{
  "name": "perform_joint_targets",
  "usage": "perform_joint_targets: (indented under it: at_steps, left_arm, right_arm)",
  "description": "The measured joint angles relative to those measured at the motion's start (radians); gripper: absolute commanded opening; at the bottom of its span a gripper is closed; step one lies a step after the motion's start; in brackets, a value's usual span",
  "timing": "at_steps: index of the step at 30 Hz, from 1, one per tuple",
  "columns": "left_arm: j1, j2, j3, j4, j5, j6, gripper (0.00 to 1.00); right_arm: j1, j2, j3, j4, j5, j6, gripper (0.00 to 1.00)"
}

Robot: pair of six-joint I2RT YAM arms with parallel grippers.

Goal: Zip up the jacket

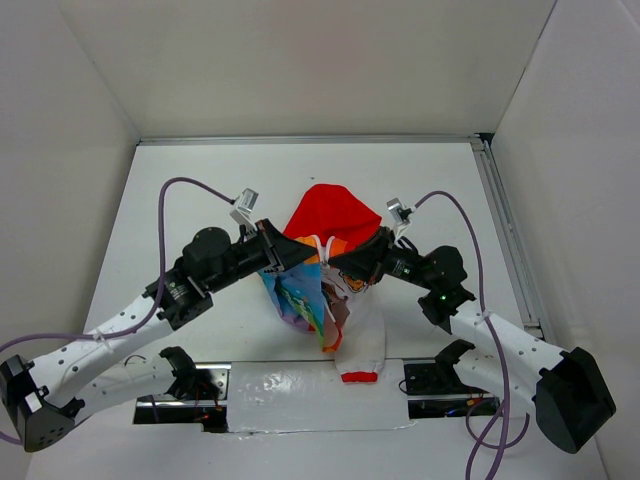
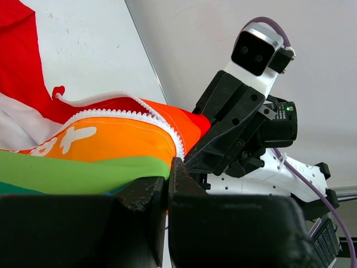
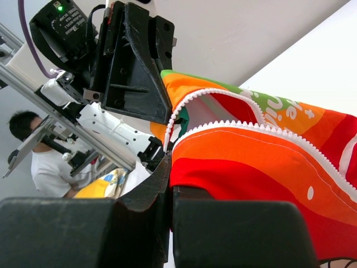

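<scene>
The jacket [image 1: 320, 265] hangs bunched between both arms above the table, with its red hood [image 1: 333, 213] trailing towards the back and a white sleeve with a red cuff [image 1: 360, 350] drooping to the front. My left gripper [image 1: 283, 250] is shut on the jacket's left front edge, where orange and green stripes [image 2: 100, 151] meet the white zipper teeth [image 2: 128, 114]. On the other side, my right gripper [image 1: 352, 262] is shut on the right front edge, orange-red fabric [image 3: 251, 162] beside the zipper teeth [image 3: 245, 127]. The two zipper edges stand apart near the top.
White walls enclose the white table [image 1: 200, 190]. A metal rail [image 1: 505, 230] runs along the right side. A shiny foil strip [image 1: 290, 385] lies at the near edge between the arm bases. A person in a white shirt [image 3: 42, 162] sits beyond the workspace.
</scene>
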Motion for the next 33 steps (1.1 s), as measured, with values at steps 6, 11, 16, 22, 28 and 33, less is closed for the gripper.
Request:
perform_joint_targets:
  at_steps: [6,11,16,22,28,33]
  left_arm:
    - [0.000,0.016,0.000,0.004,0.004,0.000,0.00]
    - [0.000,0.016,0.000,0.004,0.003,-0.001,0.00]
    - [0.000,0.013,0.000,0.004,0.002,-0.004,0.00]
    - [0.000,-0.001,0.000,0.004,-0.009,-0.005,0.00]
    - [0.000,-0.004,0.000,0.003,-0.010,-0.005,0.00]
    - [0.000,-0.003,0.000,0.003,-0.010,-0.005,0.00]
  right_arm:
    - [0.000,0.000,0.000,0.009,0.000,0.011,0.00]
    - [0.000,0.000,-0.002,0.015,0.003,0.018,0.00]
    - [0.000,0.000,-0.002,0.012,0.001,0.017,0.00]
    - [0.000,0.001,-0.002,0.010,-0.016,0.017,0.00]
    - [0.000,0.003,-0.002,0.009,-0.021,0.018,0.00]
    - [0.000,0.003,-0.002,0.009,-0.014,0.021,0.00]
